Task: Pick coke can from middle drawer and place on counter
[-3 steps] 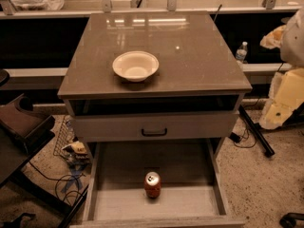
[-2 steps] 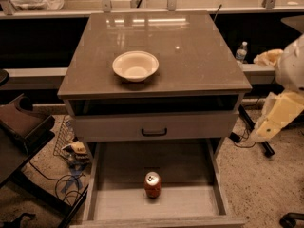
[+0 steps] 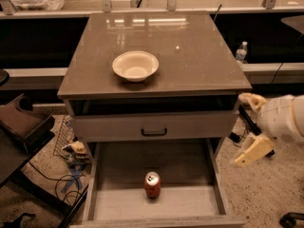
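The coke can (image 3: pixel 152 184) stands upright in the open middle drawer (image 3: pixel 118 204), near the middle of its pale bottom panel. The counter (image 3: pixel 194 56) is the glossy grey-brown cabinet top above it. My gripper (image 3: pixel 245 128) is at the right, beside the cabinet's right front corner, above and to the right of the drawer and well apart from the can. Its two cream fingers (image 3: pixel 251 152) are spread wide with nothing between them.
A cream bowl (image 3: pixel 135 65) sits on the counter's front left part. A shut drawer front with a black handle (image 3: pixel 154 131) is above the open drawer. A water bottle (image 3: pixel 242 51) stands on the ledge at the right. A dark chair (image 3: pixel 21 125) and cables are on the left.
My arm has come down and leftward from the right edge, closer to the cabinet's right front corner. The can, bowl and drawer have not moved.
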Robot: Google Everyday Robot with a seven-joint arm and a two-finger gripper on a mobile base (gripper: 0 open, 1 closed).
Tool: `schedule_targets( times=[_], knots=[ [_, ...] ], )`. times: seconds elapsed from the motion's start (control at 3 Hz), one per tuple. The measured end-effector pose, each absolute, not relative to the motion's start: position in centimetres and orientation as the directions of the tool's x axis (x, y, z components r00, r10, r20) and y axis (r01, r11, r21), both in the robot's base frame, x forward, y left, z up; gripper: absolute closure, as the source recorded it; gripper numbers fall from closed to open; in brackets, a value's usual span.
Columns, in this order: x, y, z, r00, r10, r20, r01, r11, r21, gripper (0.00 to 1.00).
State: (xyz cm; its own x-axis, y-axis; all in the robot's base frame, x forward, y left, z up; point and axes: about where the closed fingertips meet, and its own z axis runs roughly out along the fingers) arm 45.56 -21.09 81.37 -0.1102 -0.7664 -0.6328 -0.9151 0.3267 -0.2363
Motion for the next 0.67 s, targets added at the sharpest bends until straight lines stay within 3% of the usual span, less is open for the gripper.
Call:
schedule_targets(
  times=[0.67],
  knots=[
    [45.6, -19.8, 72.6, -0.045, -0.674, -0.738, -0.909, 0.334, -0.250, 0.00]
  ],
)
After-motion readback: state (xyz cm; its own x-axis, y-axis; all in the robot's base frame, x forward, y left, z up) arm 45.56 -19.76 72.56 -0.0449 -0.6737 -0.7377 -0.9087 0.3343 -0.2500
